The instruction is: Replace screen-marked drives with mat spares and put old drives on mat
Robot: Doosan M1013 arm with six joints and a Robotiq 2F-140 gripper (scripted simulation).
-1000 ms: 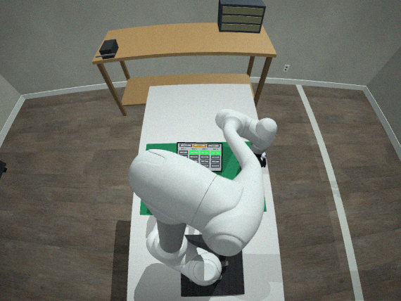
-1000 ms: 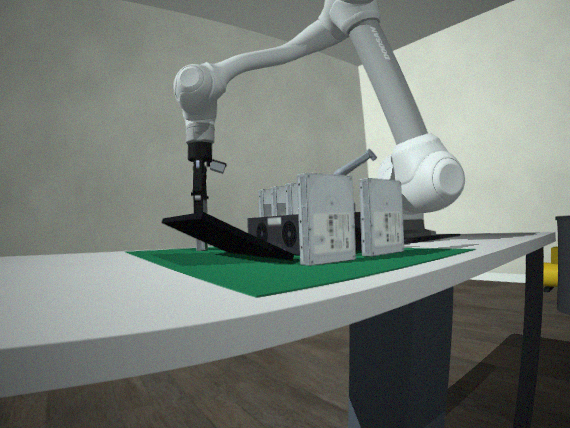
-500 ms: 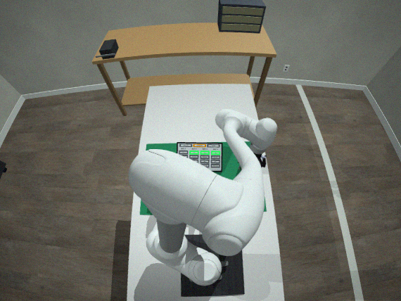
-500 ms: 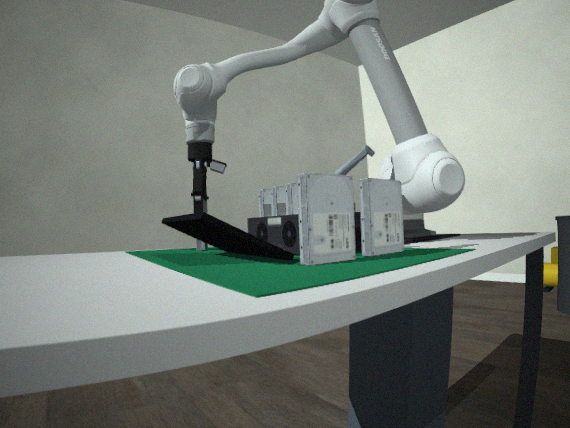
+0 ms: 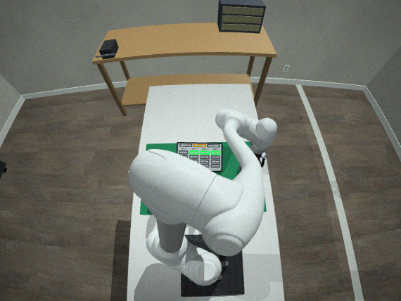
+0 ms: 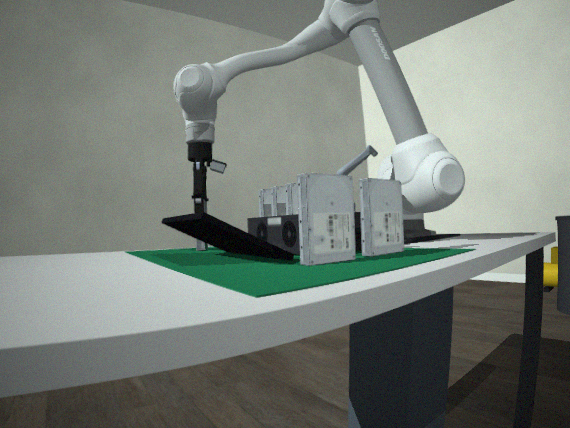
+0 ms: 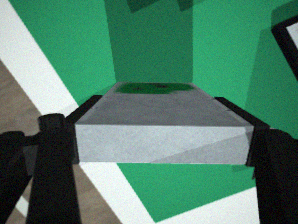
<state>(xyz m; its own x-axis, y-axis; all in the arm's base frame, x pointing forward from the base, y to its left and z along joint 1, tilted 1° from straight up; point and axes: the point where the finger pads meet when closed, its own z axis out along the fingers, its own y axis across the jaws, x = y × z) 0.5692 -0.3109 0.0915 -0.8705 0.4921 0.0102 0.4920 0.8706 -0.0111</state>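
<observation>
Grey walls and a brown wood floor sit around the white counter (image 5: 200,105) (image 6: 150,300) (image 7: 30,65), which has a green mat (image 5: 155,148) (image 6: 250,280) (image 7: 160,192) on it. On the mat is a black-edged screen (image 5: 219,168) (image 6: 225,235) (image 7: 293,37), leaning back. Its top row has one orange box, and lower down three bright green boxes sit side by side, with lots of grey ones.

Beside the screen, the pincer (image 5: 261,159) (image 6: 200,225) (image 7: 157,110) is open fairly wide, with its pads against both sides of a silver drive (image 6: 201,245) (image 7: 162,142). That drive is a plain, pale grey block with a green patch on its big face, far down. I can't tell if it touches the mat.

To the screen's right in the side view, two more silver drives (image 6: 327,220) (image 6: 382,217) stand up tall, with white labels. Behind the screen is the dark dock (image 6: 272,232) with round fans, and three drive tops (image 6: 267,197) (image 6: 281,197) (image 6: 293,197) poke up.
</observation>
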